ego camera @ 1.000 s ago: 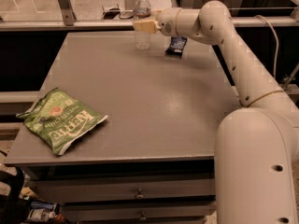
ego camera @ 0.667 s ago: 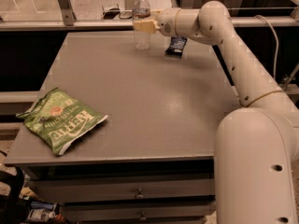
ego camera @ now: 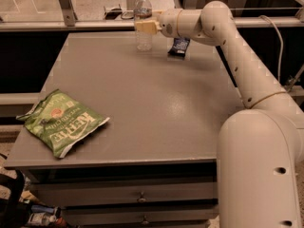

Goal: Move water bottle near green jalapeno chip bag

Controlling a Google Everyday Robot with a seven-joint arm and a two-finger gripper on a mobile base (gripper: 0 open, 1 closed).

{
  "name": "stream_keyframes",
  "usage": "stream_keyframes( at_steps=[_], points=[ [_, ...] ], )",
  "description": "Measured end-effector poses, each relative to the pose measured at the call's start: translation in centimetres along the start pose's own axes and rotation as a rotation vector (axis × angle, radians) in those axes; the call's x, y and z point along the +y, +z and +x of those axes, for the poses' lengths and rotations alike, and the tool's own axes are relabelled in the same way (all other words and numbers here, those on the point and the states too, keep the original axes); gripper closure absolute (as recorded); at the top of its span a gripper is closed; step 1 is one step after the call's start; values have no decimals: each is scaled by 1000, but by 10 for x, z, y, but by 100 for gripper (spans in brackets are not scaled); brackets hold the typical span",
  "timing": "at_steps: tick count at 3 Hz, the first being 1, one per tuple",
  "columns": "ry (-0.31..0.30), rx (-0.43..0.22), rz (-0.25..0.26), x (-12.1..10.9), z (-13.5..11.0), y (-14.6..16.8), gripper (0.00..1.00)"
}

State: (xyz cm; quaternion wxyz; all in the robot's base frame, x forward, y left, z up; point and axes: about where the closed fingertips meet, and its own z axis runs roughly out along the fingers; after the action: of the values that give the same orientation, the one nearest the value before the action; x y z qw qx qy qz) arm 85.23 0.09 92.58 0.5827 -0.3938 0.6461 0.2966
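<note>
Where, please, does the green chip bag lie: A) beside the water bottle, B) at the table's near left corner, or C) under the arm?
B: the green jalapeno chip bag lies at the near left corner of the table, far from the water bottle at the far edge, where the gripper is.

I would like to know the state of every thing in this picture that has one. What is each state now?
Bottle: upright at the far edge of the table, cap on.
Gripper: at the bottle's middle, reaching in from its right.
Chip bag: lying flat at the near left corner, far from the bottle.
Dark packet: on the table, right of the bottle.
Drawers: shut.
</note>
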Motion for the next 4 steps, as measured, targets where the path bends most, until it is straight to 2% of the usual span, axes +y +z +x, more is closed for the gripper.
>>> stream_keyframes(
  at_steps=[1,3,4],
  points=[
    [3,14,-40,14,-12,-7,100],
    [0,15,-131,67,-51,-40,100],
    [2,-23,-184,117,-68,-61,100]
  ],
)
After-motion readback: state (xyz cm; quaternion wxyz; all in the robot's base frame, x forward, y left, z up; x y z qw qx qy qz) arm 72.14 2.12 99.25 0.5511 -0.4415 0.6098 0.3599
